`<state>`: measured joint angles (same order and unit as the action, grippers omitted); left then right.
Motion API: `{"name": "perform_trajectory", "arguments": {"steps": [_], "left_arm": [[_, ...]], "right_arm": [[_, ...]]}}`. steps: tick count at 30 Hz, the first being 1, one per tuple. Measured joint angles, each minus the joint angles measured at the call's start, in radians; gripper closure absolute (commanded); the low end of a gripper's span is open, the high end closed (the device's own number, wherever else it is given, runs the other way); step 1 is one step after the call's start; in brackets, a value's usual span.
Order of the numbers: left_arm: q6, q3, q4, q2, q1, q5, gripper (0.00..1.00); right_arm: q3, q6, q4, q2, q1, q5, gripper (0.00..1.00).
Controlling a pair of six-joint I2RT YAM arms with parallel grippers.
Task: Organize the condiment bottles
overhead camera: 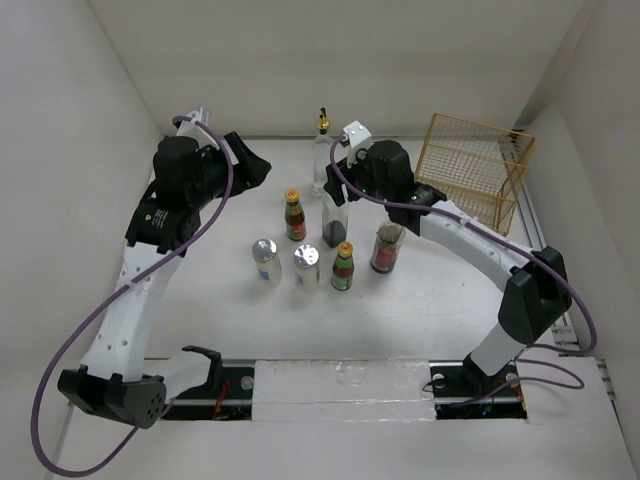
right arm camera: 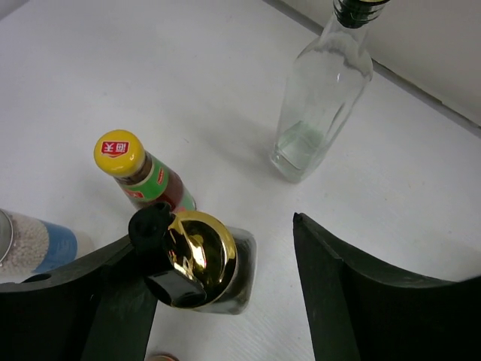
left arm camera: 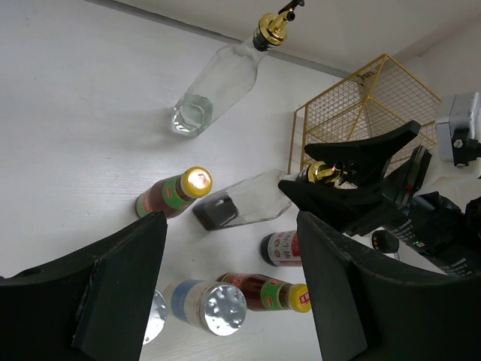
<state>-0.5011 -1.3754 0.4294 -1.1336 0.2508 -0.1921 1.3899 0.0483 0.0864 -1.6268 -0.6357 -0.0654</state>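
**Right gripper** (right arm camera: 218, 241): jaws spread wide and lowered either side of the gold pourer (right arm camera: 197, 252) of the dark-bottomed glass bottle (overhead camera: 334, 225). The pourer lies close against one finger with a clear gap to the other, so nothing is gripped. In my judgement the neck is approached from above because neighbouring bottles crowd the body.

**Left gripper** (left arm camera: 225, 226): jaws wide and holding nothing. It hangs high over the left rear of the group, apparently to stay out of the working arm's way.

**Stock:** all containers stand upright on the table (overhead camera: 200, 330).
- The clear glass bottle (right arm camera: 319, 98) stands alone near the back wall.
- One sauce bottle (overhead camera: 294, 216) stands just left of the dark bottle and another (overhead camera: 343, 267) in front of it.
- Two silver-topped shakers (overhead camera: 266, 262) stand side by side at front left.
- The jar (overhead camera: 387, 250) stands to the right, beside the right forearm.
- The yellow wire basket (overhead camera: 480, 128) stands well apart at right rear.

**Assessment:** loose cluster, like kinds not yet paired; organizing looks at an early stage.
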Motion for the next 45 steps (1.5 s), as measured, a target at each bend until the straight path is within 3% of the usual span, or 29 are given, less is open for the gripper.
{"name": "perform_trajectory", "arguments": {"steps": [5,8,11,16,17,20,27,36,45], "left_arm": [[0.003,-0.002,0.010,-0.007,0.003,0.019,0.35],[0.003,-0.002,0.011,-0.016,0.003,0.023,0.35],[0.005,-0.002,0.016,-0.024,0.003,0.026,0.35],[0.008,-0.002,0.018,-0.032,0.003,0.029,0.35],[0.009,-0.002,0.018,-0.033,0.003,0.029,0.35],[0.011,-0.002,0.018,-0.037,0.003,0.029,0.35],[0.011,-0.002,0.017,-0.037,0.003,0.035,0.35],[0.022,-0.029,0.018,-0.039,0.003,0.053,0.33],[0.028,-0.034,0.024,-0.039,0.012,0.067,0.33]], "right_arm": [[0.000,-0.004,-0.050,-0.031,-0.002,0.002,0.36],[0.000,-0.008,-0.059,-0.044,-0.008,0.003,0.50],[-0.011,-0.012,-0.075,-0.048,-0.008,0.006,0.50],[-0.049,-0.019,-0.111,-0.048,-0.014,0.021,0.78],[-0.051,-0.020,-0.114,-0.048,-0.015,0.025,0.88],[-0.053,-0.021,-0.117,-0.047,-0.018,0.032,0.95],[0.037,-0.022,-0.030,-0.047,-0.020,0.032,1.00],[0.399,-0.021,0.046,-0.002,-0.004,0.020,1.00],[0.816,-0.029,0.201,-0.011,0.198,-0.001,1.00]]}}
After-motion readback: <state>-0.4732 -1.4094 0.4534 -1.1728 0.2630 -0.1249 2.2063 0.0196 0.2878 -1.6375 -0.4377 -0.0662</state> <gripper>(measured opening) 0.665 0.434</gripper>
